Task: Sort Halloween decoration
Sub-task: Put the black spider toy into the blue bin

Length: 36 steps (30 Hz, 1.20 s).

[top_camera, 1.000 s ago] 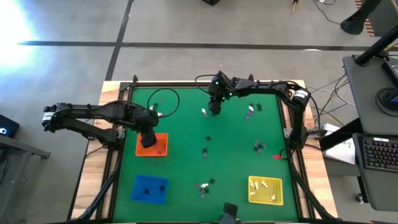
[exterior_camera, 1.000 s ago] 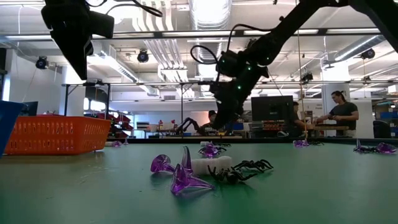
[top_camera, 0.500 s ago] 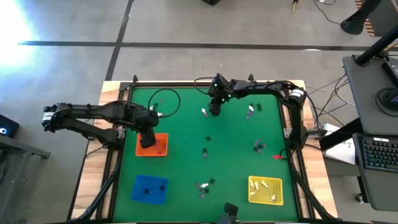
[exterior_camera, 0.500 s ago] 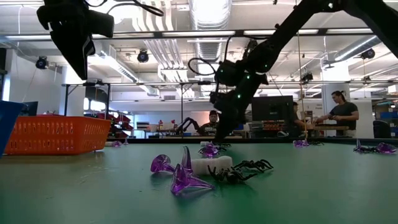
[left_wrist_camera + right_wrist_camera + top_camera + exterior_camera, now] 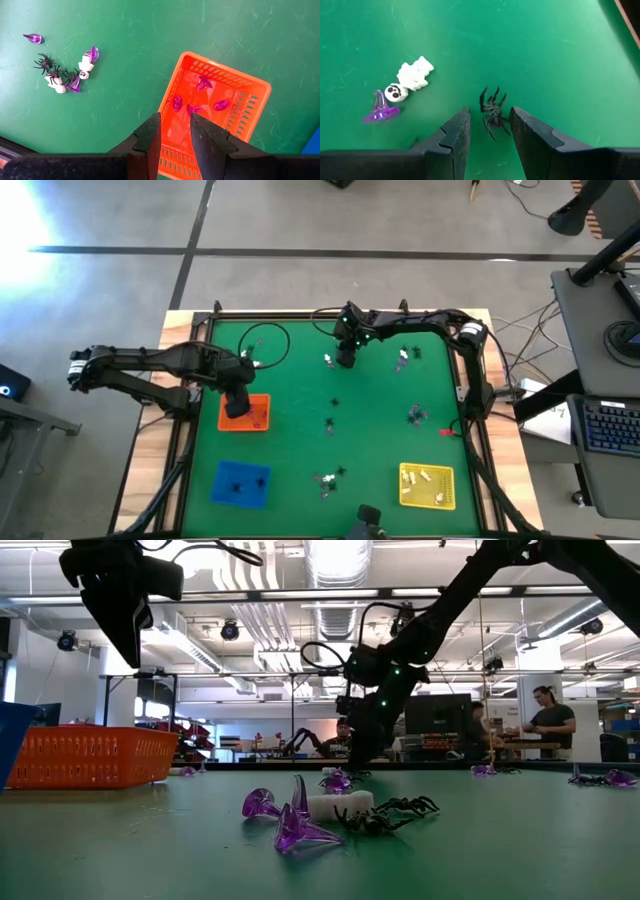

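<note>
Currently the right gripper (image 5: pixel 488 131) is hanging over the small black plastic spider (image 5: pixel 493 112) on the green felt table mat (image 5: pixel 380 420), fingers apart, the spider sitting in the gap just ahead of the tips. Just beside the spider: a white plastic skeleton figure (image 5: pixel 411 77) touching a small translucent purple witch hat (image 5: pixel 381 109).

The left gripper (image 5: pixel 172 134) is hovering above the orange perforated plastic tray (image 5: pixel 250 97), fingers apart with a narrow gap, nothing between them. Purple trinkets (image 5: pixel 200 97) are lying in that tray. Near the tray, a mixed cluster of spiders, skeletons and purple hats (image 5: pixel 65 72) is sitting on the mat.

The rest of the decoration is lying scattered across the mat, well apart from the spider. Black pieces are sitting in the blue tray (image 5: pixel 241 483), white ones in the yellow tray (image 5: pixel 427 485), both on the mat edge far from the spider.

Risks as I judge them:
- Spider is flat and leggy: fingers closing too high would be pinching air or one leg, and it would be slipping out on lift.
- Spider is sitting ahead of the tips, not centred: closing without advancing could be flicking it away.
- Any sideways drift toward the skeleton could be dragging it or the hat along, and a mixed pick ends up in the wrong tray.
</note>
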### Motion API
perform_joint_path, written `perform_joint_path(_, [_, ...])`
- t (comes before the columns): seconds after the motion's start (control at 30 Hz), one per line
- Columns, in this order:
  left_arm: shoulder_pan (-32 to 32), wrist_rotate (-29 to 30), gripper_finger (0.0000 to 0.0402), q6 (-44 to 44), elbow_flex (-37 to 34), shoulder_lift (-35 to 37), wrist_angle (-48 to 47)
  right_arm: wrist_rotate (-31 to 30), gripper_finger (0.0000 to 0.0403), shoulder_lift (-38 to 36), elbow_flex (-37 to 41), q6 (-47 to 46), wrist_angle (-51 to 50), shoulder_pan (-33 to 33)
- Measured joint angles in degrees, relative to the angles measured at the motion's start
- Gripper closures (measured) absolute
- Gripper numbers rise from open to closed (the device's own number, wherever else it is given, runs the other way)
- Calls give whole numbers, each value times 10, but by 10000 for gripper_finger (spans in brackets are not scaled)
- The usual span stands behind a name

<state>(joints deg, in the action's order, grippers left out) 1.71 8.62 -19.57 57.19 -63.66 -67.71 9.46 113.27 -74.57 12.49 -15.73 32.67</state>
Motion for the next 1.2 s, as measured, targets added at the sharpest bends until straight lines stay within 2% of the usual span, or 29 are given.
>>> perform_joint_path(0.27, [0, 0, 315, -6, 0, 0, 3, 1, 278, 27, -14, -30, -2, 0])
perform_joint_path(0.57, [0, 0, 315, -9, 0, 0, 4, -5, 385, 28, -52, -40, -42, 5])
perform_joint_path(0.87, [0, -1, 315, -9, 0, 0, 4, -13, 392, 23, -103, -65, -124, 7])
perform_joint_path(1.2, [0, -2, 315, 10, 0, 1, 4, -4, 393, -41, -114, -97, -179, -30])
